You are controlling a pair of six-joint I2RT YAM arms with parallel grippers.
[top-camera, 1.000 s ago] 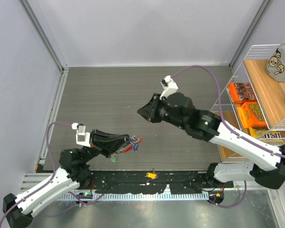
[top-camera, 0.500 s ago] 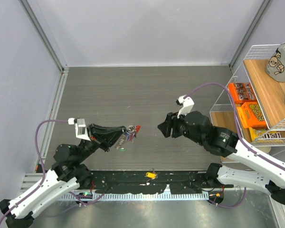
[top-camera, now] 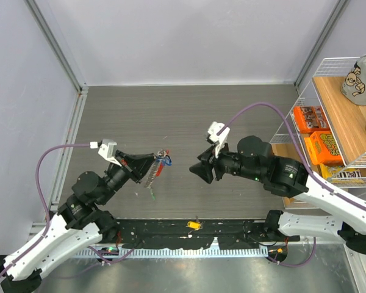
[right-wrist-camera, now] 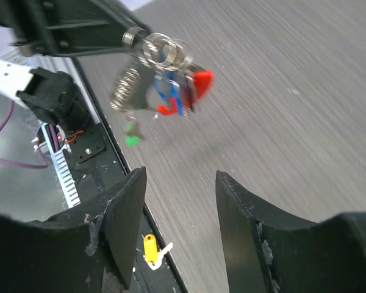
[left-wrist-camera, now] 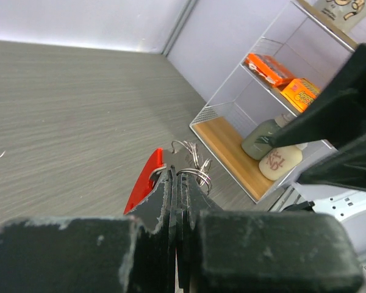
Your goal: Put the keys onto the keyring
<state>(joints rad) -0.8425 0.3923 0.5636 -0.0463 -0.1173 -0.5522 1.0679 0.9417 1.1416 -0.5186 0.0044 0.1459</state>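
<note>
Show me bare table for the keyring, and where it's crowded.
Free: the far half of the table, up to the back wall. Crowded: between the left gripper, shut on the keyring, and the open right gripper; the near edge by the yellow-tagged key.

Left wrist view: the left gripper [left-wrist-camera: 177, 177] fingers cover most of the keyring [left-wrist-camera: 192, 163] bunch. Only ring loops and the edge of a red tag [left-wrist-camera: 141, 184] poke out; the chain is hidden. Right wrist view: bunch blurred, keys [right-wrist-camera: 171, 97] can't be counted, green tag [right-wrist-camera: 132, 139] a smear. Top view: bunch too small to separate. Shelf [top-camera: 344, 116] and right arm [top-camera: 329, 195] cut by right edge.
</note>
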